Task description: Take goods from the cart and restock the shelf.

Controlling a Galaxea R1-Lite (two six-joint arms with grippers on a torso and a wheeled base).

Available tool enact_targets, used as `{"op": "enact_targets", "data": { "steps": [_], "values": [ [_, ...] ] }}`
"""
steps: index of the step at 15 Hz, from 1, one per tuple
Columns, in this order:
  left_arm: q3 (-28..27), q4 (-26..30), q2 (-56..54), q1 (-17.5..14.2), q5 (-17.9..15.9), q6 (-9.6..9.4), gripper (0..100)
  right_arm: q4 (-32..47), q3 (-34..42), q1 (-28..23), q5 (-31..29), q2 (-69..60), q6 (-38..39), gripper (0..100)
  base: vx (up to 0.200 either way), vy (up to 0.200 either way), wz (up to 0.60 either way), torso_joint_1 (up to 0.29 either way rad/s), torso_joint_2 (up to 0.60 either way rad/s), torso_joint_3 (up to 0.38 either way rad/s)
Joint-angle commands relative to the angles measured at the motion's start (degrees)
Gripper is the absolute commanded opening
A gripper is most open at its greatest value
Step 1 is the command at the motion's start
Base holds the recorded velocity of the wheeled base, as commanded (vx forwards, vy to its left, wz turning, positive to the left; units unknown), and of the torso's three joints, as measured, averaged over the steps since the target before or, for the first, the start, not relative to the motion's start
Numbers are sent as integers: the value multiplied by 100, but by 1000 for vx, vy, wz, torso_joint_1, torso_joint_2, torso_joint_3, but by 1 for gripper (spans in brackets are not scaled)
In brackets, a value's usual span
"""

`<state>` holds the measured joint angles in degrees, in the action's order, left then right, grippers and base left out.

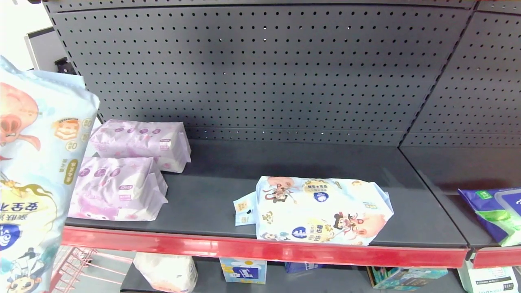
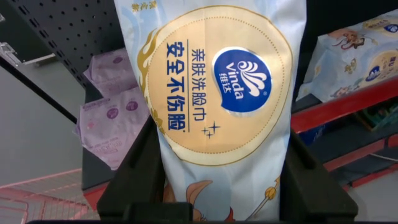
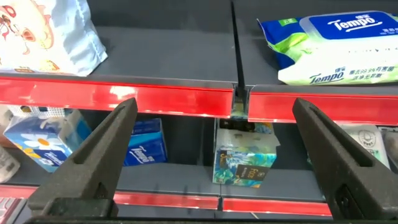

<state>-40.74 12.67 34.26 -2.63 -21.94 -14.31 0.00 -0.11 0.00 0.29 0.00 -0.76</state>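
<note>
- Left wrist view: the left claw [image 2: 221, 134] squeezes a pale blue pack [image 2: 217, 68], up in the middle of the frame.
- Lay it flat on the bare shelf [image 1: 215, 183], in the gap between the purple packs [image 1: 122, 187] and the other blue pack [image 1: 321, 211].
- The right claw [image 3: 214, 106] is wide open, holding nothing.
</note>
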Motion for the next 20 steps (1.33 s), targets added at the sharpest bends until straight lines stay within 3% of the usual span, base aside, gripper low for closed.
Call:
{"op": "enact_targets", "data": {
  "steps": [1, 4, 5, 9, 12, 14, 20],
  "values": [
    [-180, -10, 389, 35, -179, -1, 0, 0, 11, 9, 6, 9, 5, 100, 0, 0, 0, 0, 0, 0],
    [-558, -10, 1136, 105, -390, -124, 0, 0, 11, 9, 6, 9, 23, 100, 0, 0, 0, 0, 0, 0],
    [-628, -1, 1347, 272, -407, -256, 0, 0, 11, 0, 6, 9, 32, 100, 0, 0, 0, 0, 0, 0],
    [-1129, -1, 2068, 843, -407, -423, 0, 0, 11, 0, -3, 9, 32, 100, 0, 0, 0, 0, 0, 0],
    [-1586, 8, 2788, 1204, -407, -898, 0, 0, 2, 0, -3, 9, 32, 100, 0, 0, 0, 0, 0, 0],
    [-1692, 8, 3043, 1441, -398, -1109, 0, 0, 11, 0, -3, 9, 32, 100, 0, 0, 0, 0, 0, 0],
    [-2026, 25, 3535, 1775, -355, -1583, 0, 0, 2, 0, -3, 9, 32, 100, 0, 0, 0, 0, 0, 0]
  ]
}}
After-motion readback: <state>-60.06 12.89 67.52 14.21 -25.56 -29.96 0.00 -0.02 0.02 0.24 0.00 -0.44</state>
